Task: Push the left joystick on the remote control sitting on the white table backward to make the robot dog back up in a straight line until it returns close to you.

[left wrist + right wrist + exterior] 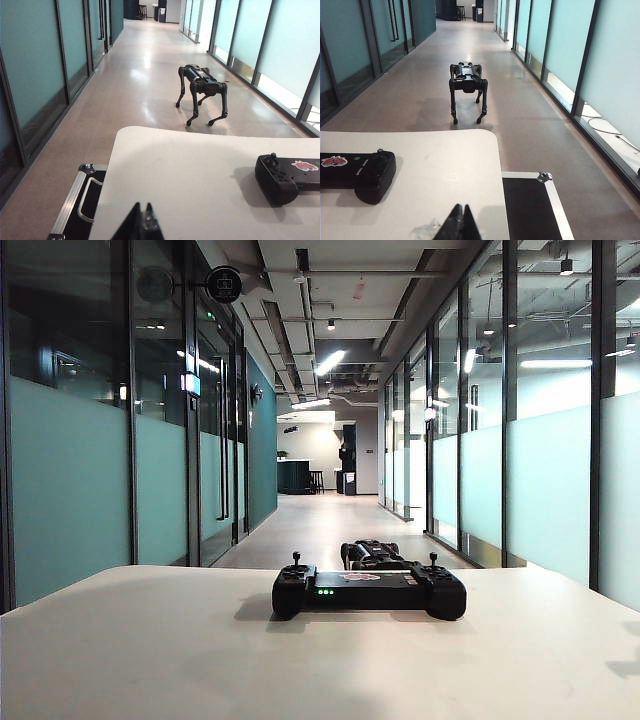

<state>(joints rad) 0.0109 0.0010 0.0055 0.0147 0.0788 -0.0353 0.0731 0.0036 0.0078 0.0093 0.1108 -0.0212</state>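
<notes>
The black remote control (368, 590) lies in the middle of the white table (140, 640), its green lights facing the exterior camera. Its left joystick (296, 562) stands upright, with nothing touching it. The robot dog (372, 552) stands on the corridor floor just beyond the table's far edge. Neither gripper shows in the exterior view. My left gripper (142, 206) is shut and empty, well above the table and well short of the remote's left lobe (282, 177) and joystick (273, 157). My right gripper (461, 206) is shut and empty, apart from the remote's right end (370, 172).
A black case with aluminium edges (80, 200) sits beside the table on the left, and another (530, 210) on the right. Glass walls (70, 480) line both sides of the long corridor. A small clear scrap (427, 230) lies on the table near my right gripper.
</notes>
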